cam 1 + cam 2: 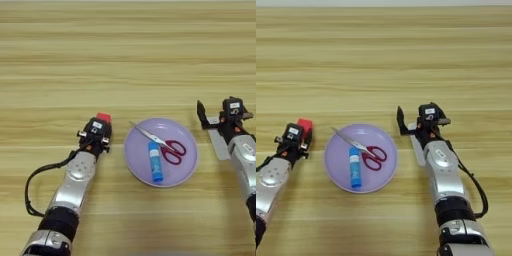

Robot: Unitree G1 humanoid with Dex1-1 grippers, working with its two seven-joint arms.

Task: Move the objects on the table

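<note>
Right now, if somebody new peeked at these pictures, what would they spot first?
Probably the purple plate in the middle of the table, with red scissors and a blue glue stick lying on it. Next, the two arms: the left gripper is at a red cube left of the plate, and the right gripper is over a white device to its right.

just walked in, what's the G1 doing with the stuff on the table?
The scissors and blue glue stick already lie on the purple plate. The left end effector is at the red cube, left of the plate. The right end effector is over the white flat device, right of the plate. Neither grasp can be confirmed.
</note>
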